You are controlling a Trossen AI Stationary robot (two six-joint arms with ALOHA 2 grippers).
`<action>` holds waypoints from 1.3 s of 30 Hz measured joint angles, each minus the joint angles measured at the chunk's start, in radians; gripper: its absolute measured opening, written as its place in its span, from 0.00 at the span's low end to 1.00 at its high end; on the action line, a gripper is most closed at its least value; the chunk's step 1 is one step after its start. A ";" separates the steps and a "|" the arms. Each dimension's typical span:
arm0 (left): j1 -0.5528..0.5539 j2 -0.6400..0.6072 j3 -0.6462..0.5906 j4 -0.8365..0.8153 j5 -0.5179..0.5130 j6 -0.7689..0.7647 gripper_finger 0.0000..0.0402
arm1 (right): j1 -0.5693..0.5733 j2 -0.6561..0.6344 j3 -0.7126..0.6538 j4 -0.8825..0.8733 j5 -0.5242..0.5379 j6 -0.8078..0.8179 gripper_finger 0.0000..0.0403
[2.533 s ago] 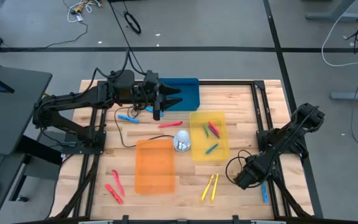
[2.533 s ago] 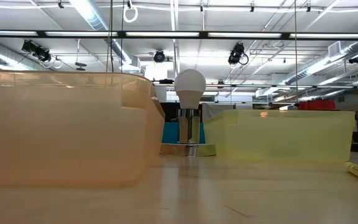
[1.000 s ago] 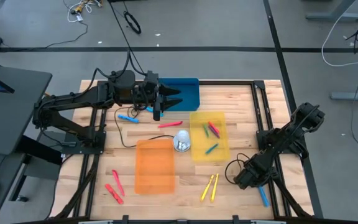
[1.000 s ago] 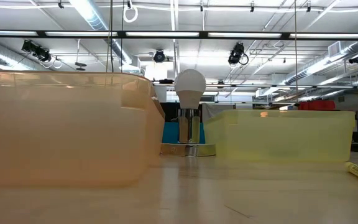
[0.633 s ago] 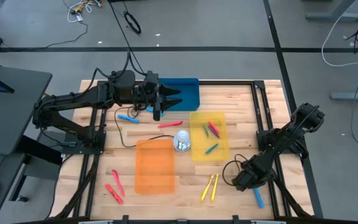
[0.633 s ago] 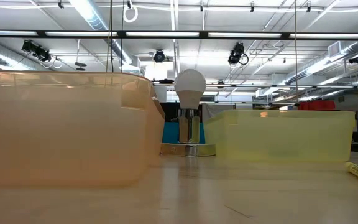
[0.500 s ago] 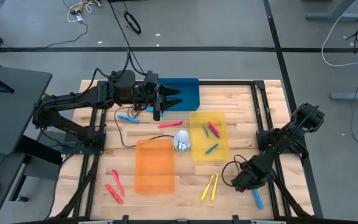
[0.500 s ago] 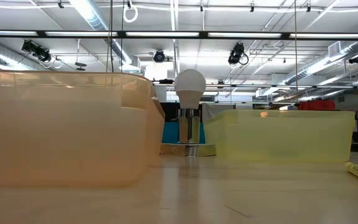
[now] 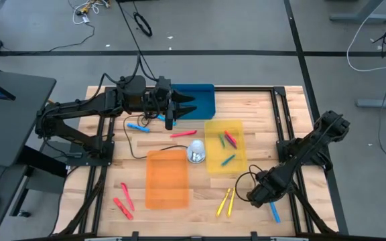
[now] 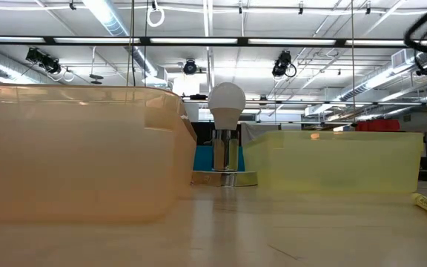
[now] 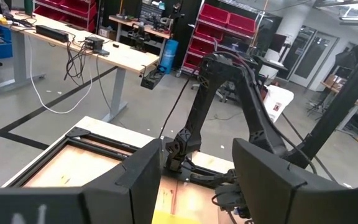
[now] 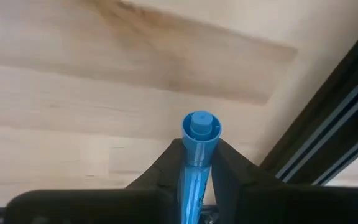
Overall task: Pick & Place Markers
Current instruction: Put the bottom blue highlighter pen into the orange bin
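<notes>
Sorted: yellow tray (image 9: 213, 161) holds about four markers (red, purple, green, light blue) (image 9: 228, 140). Orange tray (image 9: 167, 179) and blue tray (image 9: 203, 102) show none.

Loose on the surface (image 9: 260, 120):
- two yellow markers (image 9: 227, 201), near the yellow tray's front corner
- two red markers (image 9: 124, 201), left of the orange tray
- one red marker (image 9: 183, 134) and two blue markers (image 9: 137, 126), below the left arm

In hand: blue marker (image 12: 196, 155), clamped between the right gripper (image 12: 194, 163) fingers, low over the surface at the front right, beside the frame rail.

Left gripper (image 11: 194, 171): half open, holding nothing, raised near the blue tray.

Judgement: roughly a third done; seven loose plus the held one left.
</notes>
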 joint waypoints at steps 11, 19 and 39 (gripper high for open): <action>0.000 0.000 0.000 0.000 0.000 0.000 0.50 | -0.103 -0.001 0.089 -0.166 0.107 -0.234 0.14; 0.000 0.000 0.000 -0.003 0.000 0.000 0.50 | -0.206 -0.002 0.148 -0.235 0.166 -0.473 0.14; 0.000 0.000 0.000 -0.017 0.000 -0.002 0.50 | -0.453 -0.229 0.268 -0.232 0.458 -0.969 0.14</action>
